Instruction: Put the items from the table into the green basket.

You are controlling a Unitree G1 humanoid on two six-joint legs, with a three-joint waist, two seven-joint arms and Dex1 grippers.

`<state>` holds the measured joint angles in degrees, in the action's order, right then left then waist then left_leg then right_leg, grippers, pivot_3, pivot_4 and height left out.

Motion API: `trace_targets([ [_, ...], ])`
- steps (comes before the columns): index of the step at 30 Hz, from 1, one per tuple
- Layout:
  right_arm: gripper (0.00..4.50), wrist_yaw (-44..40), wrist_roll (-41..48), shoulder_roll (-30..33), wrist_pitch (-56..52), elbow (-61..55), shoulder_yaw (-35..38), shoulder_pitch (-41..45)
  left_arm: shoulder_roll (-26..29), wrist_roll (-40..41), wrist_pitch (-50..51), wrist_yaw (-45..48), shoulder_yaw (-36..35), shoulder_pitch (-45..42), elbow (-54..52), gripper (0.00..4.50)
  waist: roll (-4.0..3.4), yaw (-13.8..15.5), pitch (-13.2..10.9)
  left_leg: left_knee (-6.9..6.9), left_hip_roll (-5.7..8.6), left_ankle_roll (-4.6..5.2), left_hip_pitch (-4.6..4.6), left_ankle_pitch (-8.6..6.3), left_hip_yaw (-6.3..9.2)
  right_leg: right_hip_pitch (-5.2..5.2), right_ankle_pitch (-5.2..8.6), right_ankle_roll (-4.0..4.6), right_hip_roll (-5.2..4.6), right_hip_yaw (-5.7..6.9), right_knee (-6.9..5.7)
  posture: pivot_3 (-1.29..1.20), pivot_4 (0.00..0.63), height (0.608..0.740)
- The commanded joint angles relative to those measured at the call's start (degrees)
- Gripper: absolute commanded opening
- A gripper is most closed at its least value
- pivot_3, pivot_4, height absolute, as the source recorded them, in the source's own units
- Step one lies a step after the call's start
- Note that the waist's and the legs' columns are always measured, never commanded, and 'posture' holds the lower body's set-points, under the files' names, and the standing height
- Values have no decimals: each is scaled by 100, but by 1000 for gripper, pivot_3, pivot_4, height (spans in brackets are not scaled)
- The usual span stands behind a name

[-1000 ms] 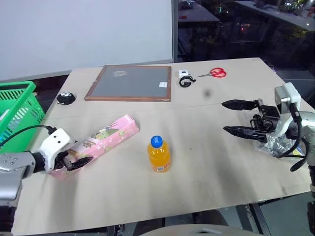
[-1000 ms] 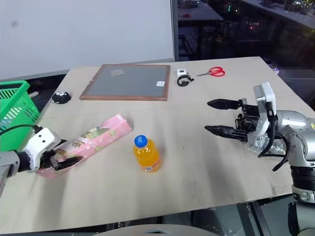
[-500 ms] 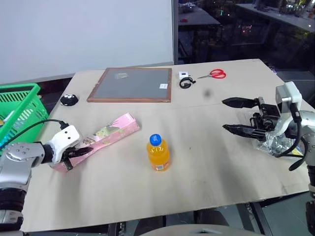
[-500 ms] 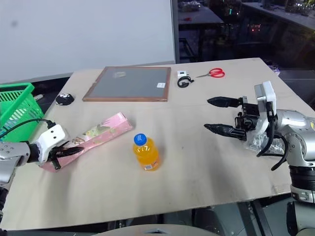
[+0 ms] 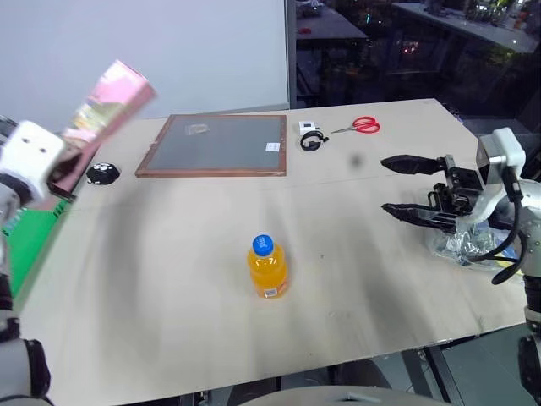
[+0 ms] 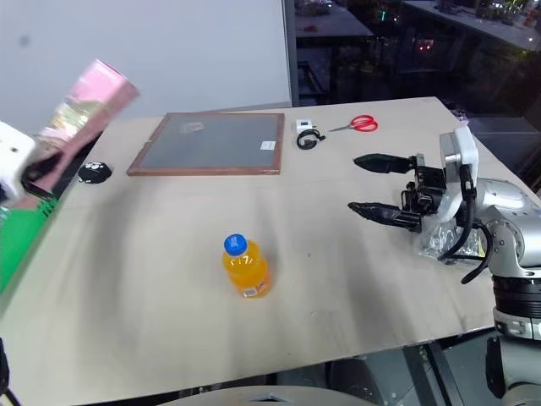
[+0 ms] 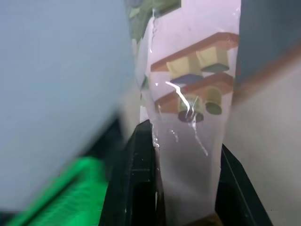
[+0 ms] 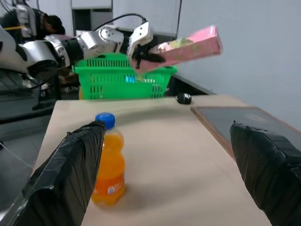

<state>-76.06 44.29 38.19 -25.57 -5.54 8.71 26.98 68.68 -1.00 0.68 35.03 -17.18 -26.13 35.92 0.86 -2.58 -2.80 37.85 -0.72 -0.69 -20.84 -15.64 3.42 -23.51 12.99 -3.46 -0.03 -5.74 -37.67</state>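
Observation:
My left gripper (image 5: 61,176) is shut on the lower end of the long pink box (image 5: 106,103), which hangs tilted in the air above the table's left edge. The left wrist view shows the box (image 7: 188,113) pinched between the two black fingers. The green basket (image 8: 123,77) stands just off the table's left side, below that hand. An orange-drink bottle (image 5: 268,268) with a blue cap stands upright mid-table (image 5: 169,296). My right gripper (image 5: 407,186) is open over the right side, fingers pointing left, empty. The clear crinkly bag (image 5: 469,247) lies under that arm.
A brown-framed grey board (image 5: 215,145) lies at the back of the table. Red-handled scissors (image 5: 359,127) and a small white-and-black item (image 5: 311,135) lie beside it to the right. A small black object (image 5: 103,173) sits near the left edge.
My left gripper closed on the pink box and lifted it off the table, up and to the left. The right gripper stayed put and open.

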Motion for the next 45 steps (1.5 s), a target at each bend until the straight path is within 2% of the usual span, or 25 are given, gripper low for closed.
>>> trace_targets([
  [1, 4500, -61, 89, -23, -22, -34, -9, 180, 926, -552, -99, -561, -93, 35, 625, 828, 1, -8, -2, -6, 0, 0, 0, 0, 0, -4, 6, -7, 1, 0, -1, 45, 0, 740],
  [6, 4500, -92, 68, -62, -23, 14, -42, 225, 1639, -1049, 106, -1131, 74, 820, 1920, 828, -5, 48, -6, -10, 1, 0, 3, 0, 1, -4, 16, -14, -3, 5, -4, 49, 0, 740],
  [12, 4500, -132, 60, -79, -27, 28, -82, 232, 1587, -1158, -70, -1304, 415, 908, 2408, 828, 36, 181, 15, -11, -3, -1, 4, 1, 13, -4, 19, -12, -2, 21, -11, 56, 0, 740],
  [15, 4500, -168, 50, -59, -30, 53, -93, 252, 1607, -1250, -108, -1427, 588, 768, 2408, 1727, 68, 251, 36, -10, -6, -2, 5, 1, 15, -2, 20, -9, -2, 28, -13, 53, 0, 740],
  [21, 4500, -176, 27, -11, -26, 53, -57, 223, 1717, -1341, -257, -1852, 718, 266, 2444, 4479, 84, 304, 45, -4, -6, -3, 3, 2, 12, -1, 20, -9, -2, 26, -13, 45, 0, 740],
  [26, 4500, -47, 19, -37, -61, -79, -64, 193, 1633, -1286, -333, -1994, 742, -91, 2365, 4479, 82, 305, 44, -6, -7, -3, 1, 2, 13, -3, 18, -5, -1, 27, -14, 37, 0, 740],
  [33, 4500, 89, 42, -33, -115, -156, -56, 228, 1593, -1275, -252, -2301, 730, -161, 2489, 4479, 82, 217, 44, -6, -8, -2, 3, 2, 10, -3, 19, -7, 0, 25, -17, 31, 0, 740],
  [34, 4500, 91, 38, -33, -117, -152, -57, 233, 1470, -1051, -201, -2273, 558, -300, 2473, 4479, 82, 212, 44, -6, -8, -2, 3, 2, 9, -3, 19, -7, 0, 25, -17, 29, 0, 740],
  [38, 4500, 106, 27, -30, -116, -184, -52, 195, 560, 759, 833, -1422, -825, -1235, 2225, 4479, 93, 292, 52, 2, -6, -2, 3, 2, 11, 2, 19, -9, -3, 30, -19, 29, 0, 740],
  [41, 4500, 86, 21, -10, -102, -184, -36, 151, 338, 1231, 1493, -1544, -1345, -1315, 1884, 4479, 114, 206, 66, 12, -6, -2, 4, 2, 12, 6, 18, -9, -1, 30, -22, 31, 0, 740],
  [45, 4500, 59, -4, 10, -76, -136, -25, 140, 247, 1404, 1926, -1720, -1593, -1054, 1448, 4479, 113, 112, 65, 13, -6, -3, 1, 1, 10, 6, 6, 13, -3, 26, -19, 31, 0, 740],
])
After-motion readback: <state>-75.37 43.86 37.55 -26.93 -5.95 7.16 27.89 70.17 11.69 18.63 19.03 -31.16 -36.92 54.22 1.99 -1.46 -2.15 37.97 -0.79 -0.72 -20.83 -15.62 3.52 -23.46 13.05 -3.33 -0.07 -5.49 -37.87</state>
